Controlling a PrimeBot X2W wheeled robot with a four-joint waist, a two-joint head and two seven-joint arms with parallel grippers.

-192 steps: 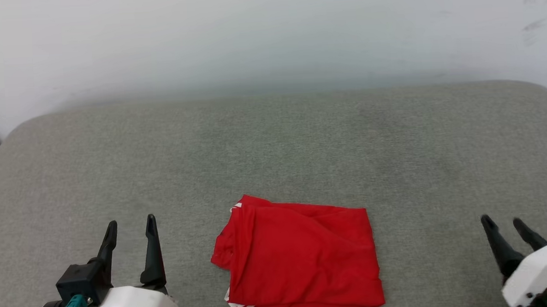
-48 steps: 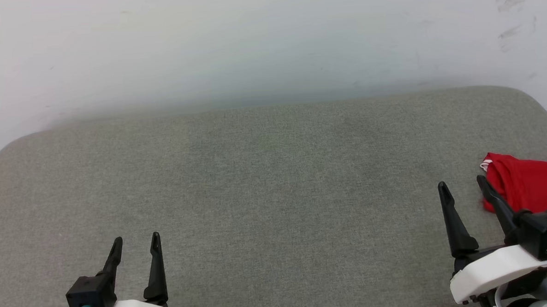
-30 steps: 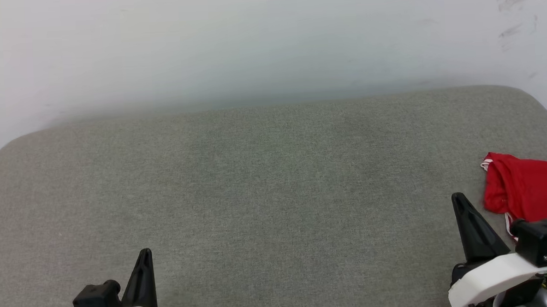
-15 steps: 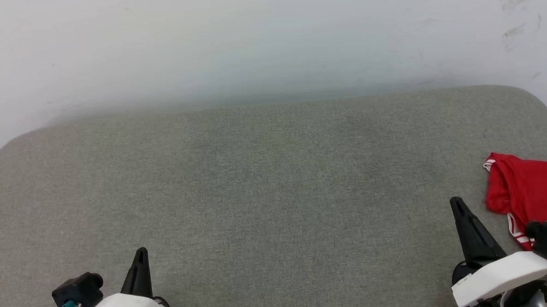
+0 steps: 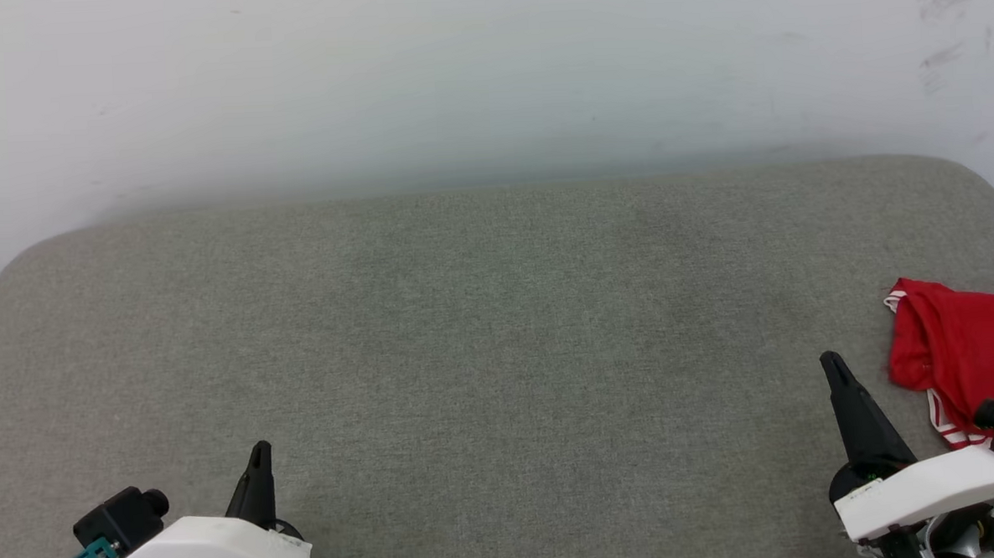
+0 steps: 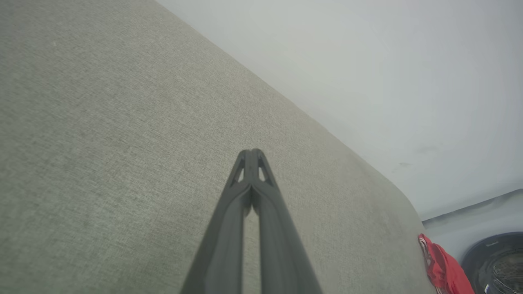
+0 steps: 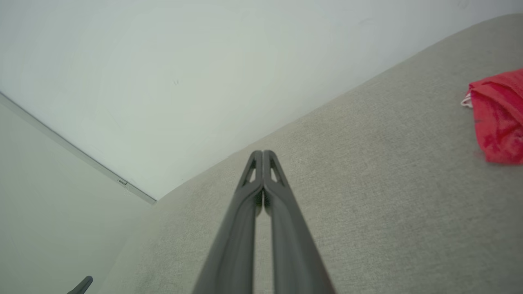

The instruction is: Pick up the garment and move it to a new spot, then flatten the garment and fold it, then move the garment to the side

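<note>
**Red garment folded at the right edge, both grippers closed**

In the head view the garment (image 5: 966,351) lies folded at 3 o'clock on the grey padded surface (image 5: 499,329). It runs out past the frame's right side, with striped white trim along its near edge. The right gripper (image 5: 830,363) sits at 4 o'clock, just beside the cloth, its fingers pressed together on nothing. The left gripper (image 5: 259,450) at 7 o'clock is likewise closed and empty. Broad grey fabric spreads between them up to the rounded far edge at 12 o'clock, which meets the white wall (image 5: 488,70).
</note>
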